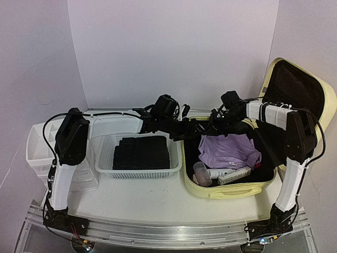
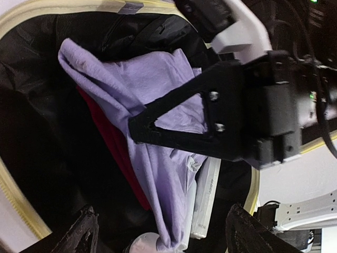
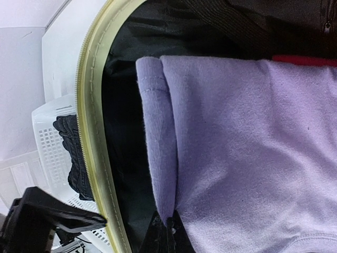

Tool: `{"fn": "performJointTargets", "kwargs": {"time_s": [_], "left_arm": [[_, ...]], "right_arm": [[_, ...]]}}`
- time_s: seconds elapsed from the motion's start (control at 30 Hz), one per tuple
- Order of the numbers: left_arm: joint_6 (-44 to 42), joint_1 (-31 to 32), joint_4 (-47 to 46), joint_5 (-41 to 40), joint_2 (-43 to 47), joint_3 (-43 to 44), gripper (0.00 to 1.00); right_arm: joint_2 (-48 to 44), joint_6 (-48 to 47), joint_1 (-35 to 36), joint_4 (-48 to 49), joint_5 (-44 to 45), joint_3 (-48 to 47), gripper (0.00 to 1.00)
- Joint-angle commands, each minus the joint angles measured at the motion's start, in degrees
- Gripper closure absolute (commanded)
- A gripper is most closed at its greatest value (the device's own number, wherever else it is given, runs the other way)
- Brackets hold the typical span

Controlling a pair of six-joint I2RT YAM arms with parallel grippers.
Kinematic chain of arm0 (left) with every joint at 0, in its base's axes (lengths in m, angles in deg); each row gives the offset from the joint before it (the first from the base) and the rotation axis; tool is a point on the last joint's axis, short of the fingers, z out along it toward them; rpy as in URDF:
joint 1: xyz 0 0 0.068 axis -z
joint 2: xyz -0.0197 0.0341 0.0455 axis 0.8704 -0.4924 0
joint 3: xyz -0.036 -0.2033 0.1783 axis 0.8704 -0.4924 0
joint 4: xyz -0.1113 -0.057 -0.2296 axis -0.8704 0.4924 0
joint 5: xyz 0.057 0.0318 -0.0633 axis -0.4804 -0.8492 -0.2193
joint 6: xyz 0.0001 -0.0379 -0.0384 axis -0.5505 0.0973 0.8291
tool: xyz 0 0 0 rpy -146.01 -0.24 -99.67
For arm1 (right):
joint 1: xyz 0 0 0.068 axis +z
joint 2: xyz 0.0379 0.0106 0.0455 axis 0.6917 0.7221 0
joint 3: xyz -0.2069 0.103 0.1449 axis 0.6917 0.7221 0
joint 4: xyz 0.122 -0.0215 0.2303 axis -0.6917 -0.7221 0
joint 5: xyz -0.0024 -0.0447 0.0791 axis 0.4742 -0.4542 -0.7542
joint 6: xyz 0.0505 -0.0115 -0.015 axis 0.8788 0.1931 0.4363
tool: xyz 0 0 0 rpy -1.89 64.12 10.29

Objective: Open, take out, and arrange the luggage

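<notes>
Top: luggage [image 1: 221, 192] at 3 o'clock, lid raised; shell judged rigid and bulky, best gripped at the rim.
Left wrist: left gripper [image 2: 163, 236] spread wide, empty, above shirt [image 2: 158, 95].
Right wrist: right gripper [image 3: 166, 237] closed, apparently pinching shirt hem.

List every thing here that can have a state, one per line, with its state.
Pale yellow hard-shell suitcase: open, lid raised.
Lavender cloth garment: inside the suitcase, pinched at a fold.
Right end effector: shut on the lavender cloth garment.
Left end effector: open, holding nothing.
White mesh plastic basket: holding folded black clothes.
</notes>
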Motion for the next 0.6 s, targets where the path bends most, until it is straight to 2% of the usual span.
{"fn": "performJointTargets", "kwargs": {"time_s": [0.0, 0.17, 0.43, 0.57], "left_arm": [[2.8, 0.54, -2.75, 0.44, -1.8, 4.49, 0.15], [-1.48, 2.42, -2.68, -2.9, -3.88, 7.49, 0.14], [-1.01, 4.96, -2.6, -7.97, -8.11, 11.41, 0.18], [0.62, 5.63, -1.59, -10.07, -10.62, 13.8, 0.26]], "right_arm": [[-4.82, 0.4, -0.87, 3.9, -2.48, 0.09, 1.0], [-5.9, 0.87, -1.69, 4.1, -3.84, 0.27, 1.0], [-6.68, 1.45, -2.17, 4.25, -4.68, 0.8, 1.0], [-6.59, 1.76, -2.17, 4.53, -4.89, 1.18, 1.0]]}}
